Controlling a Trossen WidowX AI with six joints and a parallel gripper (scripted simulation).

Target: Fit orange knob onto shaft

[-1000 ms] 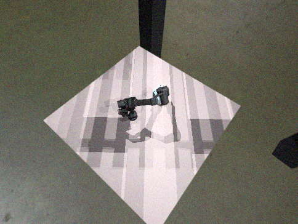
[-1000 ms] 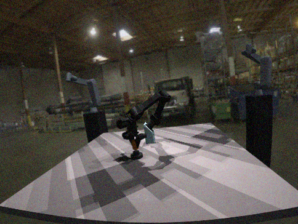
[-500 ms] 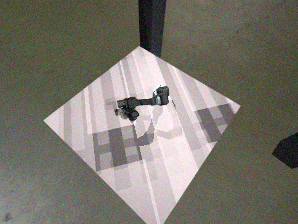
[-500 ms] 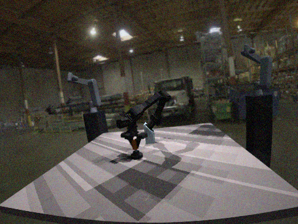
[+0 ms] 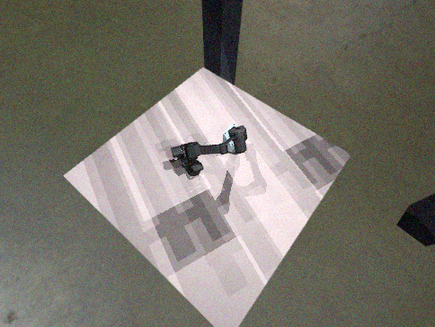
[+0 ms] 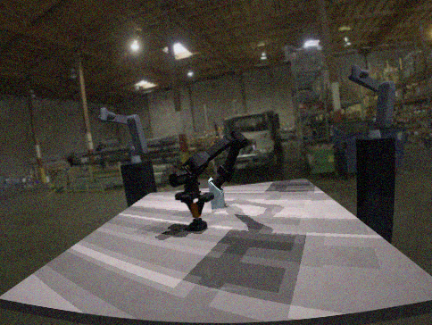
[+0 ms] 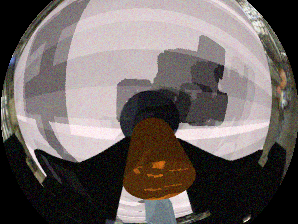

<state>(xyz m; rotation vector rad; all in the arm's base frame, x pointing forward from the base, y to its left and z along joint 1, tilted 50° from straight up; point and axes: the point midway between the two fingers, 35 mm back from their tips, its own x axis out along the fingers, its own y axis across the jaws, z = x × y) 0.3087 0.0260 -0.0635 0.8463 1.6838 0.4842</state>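
Evidently clamped part-open on the orange knob (image 6: 195, 209) (image 7: 159, 162), hand (image 6: 195, 201) (image 7: 153, 141) pointing down, apparently for lowering. Set just above the dark round pedestal (image 6: 197, 225) (image 7: 131, 111), toward twelve o'clock in the wrist view; flat alignment not discernible.

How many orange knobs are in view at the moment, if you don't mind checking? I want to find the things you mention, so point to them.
1. The orange knob (image 6: 195, 209) (image 7: 159, 167) is in the gripper (image 6: 195, 201) (image 7: 153, 141), above the round pedestal (image 6: 197, 225) (image 7: 129, 111). I see no others.
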